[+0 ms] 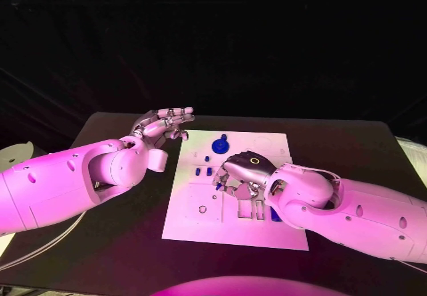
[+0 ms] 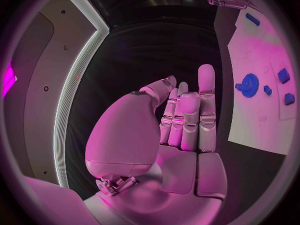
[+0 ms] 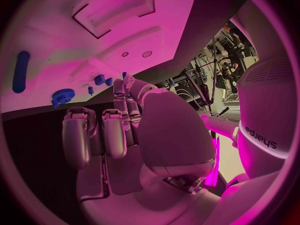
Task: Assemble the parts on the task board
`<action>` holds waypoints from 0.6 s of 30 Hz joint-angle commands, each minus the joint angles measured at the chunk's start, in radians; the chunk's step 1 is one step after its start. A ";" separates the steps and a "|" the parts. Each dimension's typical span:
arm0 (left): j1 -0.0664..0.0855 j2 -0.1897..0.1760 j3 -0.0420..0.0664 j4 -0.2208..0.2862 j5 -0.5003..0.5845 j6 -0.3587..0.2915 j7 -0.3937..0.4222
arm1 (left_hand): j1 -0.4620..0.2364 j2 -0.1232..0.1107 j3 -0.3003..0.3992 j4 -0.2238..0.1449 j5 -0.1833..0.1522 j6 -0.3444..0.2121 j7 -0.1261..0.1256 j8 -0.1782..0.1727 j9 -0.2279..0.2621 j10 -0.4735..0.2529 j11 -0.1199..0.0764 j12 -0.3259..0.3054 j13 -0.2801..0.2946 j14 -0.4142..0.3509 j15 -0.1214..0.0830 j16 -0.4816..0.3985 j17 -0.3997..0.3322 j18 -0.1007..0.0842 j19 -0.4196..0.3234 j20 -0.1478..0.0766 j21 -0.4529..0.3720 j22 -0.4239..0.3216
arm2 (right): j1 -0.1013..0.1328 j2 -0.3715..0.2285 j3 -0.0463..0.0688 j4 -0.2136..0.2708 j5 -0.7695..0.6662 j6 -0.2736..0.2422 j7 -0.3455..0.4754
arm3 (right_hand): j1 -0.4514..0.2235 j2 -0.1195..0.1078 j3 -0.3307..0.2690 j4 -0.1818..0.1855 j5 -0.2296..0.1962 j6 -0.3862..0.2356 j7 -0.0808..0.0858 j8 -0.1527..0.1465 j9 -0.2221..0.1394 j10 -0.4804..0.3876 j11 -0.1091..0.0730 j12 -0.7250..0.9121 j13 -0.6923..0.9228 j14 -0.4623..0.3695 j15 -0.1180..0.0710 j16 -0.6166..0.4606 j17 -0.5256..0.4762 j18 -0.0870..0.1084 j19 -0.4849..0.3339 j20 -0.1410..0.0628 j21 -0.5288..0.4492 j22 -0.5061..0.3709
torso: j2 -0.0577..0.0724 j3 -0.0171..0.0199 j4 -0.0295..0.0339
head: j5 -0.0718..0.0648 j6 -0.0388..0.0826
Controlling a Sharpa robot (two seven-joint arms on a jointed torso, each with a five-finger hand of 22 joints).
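The white task board (image 1: 267, 231) lies mid-table. On its far part sit a blue gear (image 1: 221, 146) and small blue parts (image 1: 207, 158) (image 1: 199, 173). A long blue peg (image 1: 275, 214) lies beside my right forearm. My right hand (image 1: 242, 176) hovers low over the board's middle with its fingers curled down; thumb and one finger meet on a small blue part (image 3: 124, 75). My left hand (image 1: 165, 125) is raised off the board's far left corner, some fingers straight and others bent toward the thumb, holding nothing. The left wrist view has the left hand (image 2: 181, 120), the gear (image 2: 250, 85) and the peg (image 2: 252, 19).
The board has rectangular cut-outs (image 1: 249, 209) and small round holes (image 1: 202, 209) on its near half. Black table (image 1: 116, 246) surrounds it. In the right wrist view the gear (image 3: 62, 95), peg (image 3: 20, 71) and small parts (image 3: 99, 79) lie beyond the right hand (image 3: 119, 130).
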 commanded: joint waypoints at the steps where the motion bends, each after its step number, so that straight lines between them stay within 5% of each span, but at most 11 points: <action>1: 0.000 0.002 0.001 0.005 -0.004 0.009 0.012 | -0.009 0.002 -0.005 -0.002 -0.005 -0.009 0.001 -0.002 0.000 -0.008 -0.002 0.009 -0.001 0.001 0.006 0.007 0.003 0.017 -0.002 0.005 -0.006 0.001 | -0.003 0.013 -0.003 -0.018 -0.008 0.036 0.017 | -0.002 0.000 -0.001 -0.007 0.006 0.002 0.006 0.001 0.001 0.003 0.003 -0.004 -0.001 0.073 0.001 0.001 0.067 0.012 0.006 -0.001 -0.003 0.042 | 0.001 0.0013 -0.0003 | 0.004 -0.003; 18: 0.000 0.002 0.001 0.008 0.002 0.015 0.007 | -0.012 0.003 -0.010 -0.001 -0.005 -0.014 0.003 -0.001 0.000 -0.015 0.000 0.013 -0.001 0.002 0.008 0.011 0.006 0.017 -0.001 0.006 -0.006 0.001 | -0.010 0.054 -0.017 -0.069 -0.007 0.081 0.009 | -0.005 0.002 -0.001 -0.007 0.006 0.001 0.008 0.000 0.001 0.003 0.005 -0.005 -0.002 0.072 0.003 -0.001 0.064 0.013 0.005 0.000 -0.005 0.038 | 0.000 0.0013 0.0009 | 0.017 -0.014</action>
